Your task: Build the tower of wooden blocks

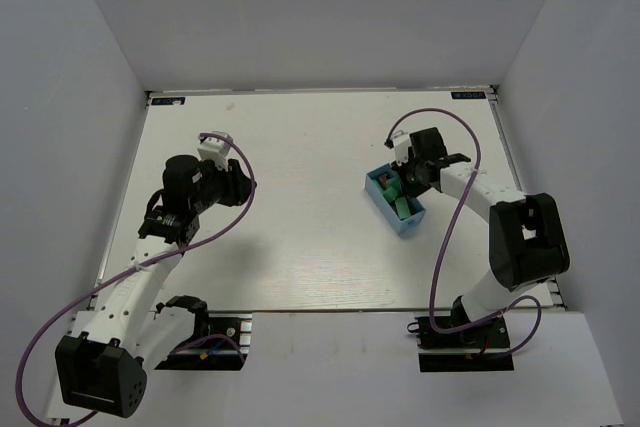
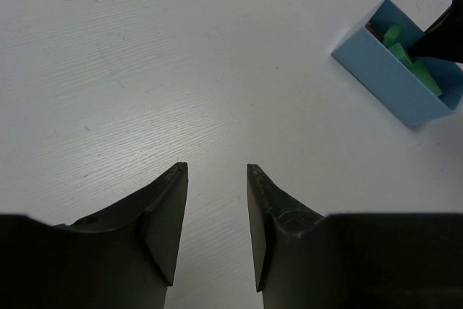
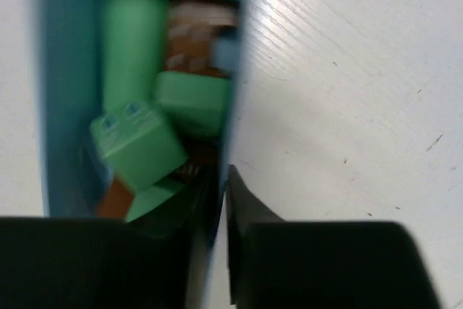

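Finds the blocks (image 3: 137, 142) jumbled inside the box (image 3: 43, 106), green ones lying over brown, none out on the table (image 1: 300, 237). Sees no tower anywhere, so judges the task barely begun.

Straddles one long wall of the box with the right gripper (image 3: 217, 193), one finger down inside among the blocks and the other outside against the blue side. Looks placed that way either to fish out a block near the wall or to steady the box; cannot tell which. Cannot tell through the blur whether closed on the wall, on a block, or on nothing.

Rises from the near right base, folds at a high elbow, reaches forward and leftward, and tips the wrist down over the box.

Holds the left gripper (image 2: 215, 168) parted, with nothing between the fingers, high over bare table and well apart from the box. Faces the box across open space, probably waiting beside the spot where stacking could begin.

Stretches up the left side from its base, then bends the wrist toward the right.
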### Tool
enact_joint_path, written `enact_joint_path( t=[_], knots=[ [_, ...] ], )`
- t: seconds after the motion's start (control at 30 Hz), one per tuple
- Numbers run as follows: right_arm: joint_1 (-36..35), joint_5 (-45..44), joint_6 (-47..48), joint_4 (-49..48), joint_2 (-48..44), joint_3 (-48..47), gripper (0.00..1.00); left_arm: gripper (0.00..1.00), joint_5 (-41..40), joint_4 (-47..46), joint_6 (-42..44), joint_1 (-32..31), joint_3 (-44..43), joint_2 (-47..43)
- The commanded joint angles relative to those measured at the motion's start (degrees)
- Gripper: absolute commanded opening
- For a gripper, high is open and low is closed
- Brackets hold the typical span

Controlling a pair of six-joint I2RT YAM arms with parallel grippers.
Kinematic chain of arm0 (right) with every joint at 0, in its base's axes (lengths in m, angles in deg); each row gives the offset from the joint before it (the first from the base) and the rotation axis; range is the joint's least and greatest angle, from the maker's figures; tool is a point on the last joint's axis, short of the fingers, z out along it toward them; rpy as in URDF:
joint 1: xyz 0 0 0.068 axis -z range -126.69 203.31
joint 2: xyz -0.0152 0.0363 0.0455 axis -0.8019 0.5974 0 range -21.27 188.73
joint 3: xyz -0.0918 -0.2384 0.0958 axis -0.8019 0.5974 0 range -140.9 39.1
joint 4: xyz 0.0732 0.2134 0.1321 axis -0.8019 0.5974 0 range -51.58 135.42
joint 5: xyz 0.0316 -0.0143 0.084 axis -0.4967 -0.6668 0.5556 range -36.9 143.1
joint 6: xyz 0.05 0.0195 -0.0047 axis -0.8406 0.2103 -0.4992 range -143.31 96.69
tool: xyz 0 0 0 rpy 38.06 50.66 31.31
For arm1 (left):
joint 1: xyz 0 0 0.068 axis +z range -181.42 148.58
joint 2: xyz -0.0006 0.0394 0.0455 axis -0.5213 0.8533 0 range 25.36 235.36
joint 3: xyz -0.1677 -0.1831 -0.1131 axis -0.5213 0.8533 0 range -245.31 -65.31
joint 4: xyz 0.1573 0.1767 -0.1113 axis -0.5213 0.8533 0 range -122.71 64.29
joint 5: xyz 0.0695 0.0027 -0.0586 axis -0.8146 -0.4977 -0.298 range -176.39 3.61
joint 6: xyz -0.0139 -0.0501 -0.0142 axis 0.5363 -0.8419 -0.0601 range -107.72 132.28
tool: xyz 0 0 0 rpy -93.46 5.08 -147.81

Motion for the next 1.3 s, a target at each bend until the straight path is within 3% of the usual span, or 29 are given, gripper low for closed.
enact_joint_path(
  t=[0.0,0.07,0.27,0.43,0.57,0.7,0.73,0.87,1.07,1.13,1.27],
  knots=[
    [-0.08,0.59,0.47,1.76,0.56,-2.58,0.14,0.48,1.6,0.4,0.3,-0.18,-1.46,-1.05],
    [-0.17,0.77,0.47,1.94,0.22,-2.67,0.0,0.41,1.6,-0.12,0.3,-0.18,-1.46,-1.05],
    [-2.18,-0.99,2.32,0.71,-4.17,-3.89,0.0,0.32,2.83,-0.66,0.3,-0.18,-1.46,-0.52],
    [-7.97,-16.85,7.75,-3.85,-6.47,-3.2,0.0,0.3,3.45,-0.66,0.3,-0.18,-1.46,0.0],
    [-13.43,-29.71,15.92,-14.74,-6.38,0.31,0.0,0.3,2.92,-0.66,0.3,-0.18,-1.46,0.0],
    [-19.84,-43.84,25.68,-31.16,-2.79,7.6,0.0,0.3,2.39,-0.66,0.3,-0.18,-1.46,0.0],
    [-20.82,-46.84,29.44,-40.51,-2.25,8.57,0.0,0.3,2.39,-0.66,0.3,-0.18,-1.46,0.0],
    [-23.81,-51.86,38.96,-53.86,1.78,13.32,0.0,0.32,1.78,-0.13,0.3,-0.18,-1.46,0.0],
    [-26.71,-53.99,60.13,-93.54,8.03,21.23,0.0,0.34,1.25,-0.13,0.3,-0.18,-1.46,-0.52],
    [-28.2,-54.25,64.43,-96.48,10.74,22.64,0.0,0.36,1.25,-0.13,0.3,-0.18,-1.46,-0.52],
    [-29.79,-54.52,72.7,-112.1,17.77,24.93,0.0,0.41,1.25,-0.13,0.3,-0.18,-1.46,-0.52]
  ],
)
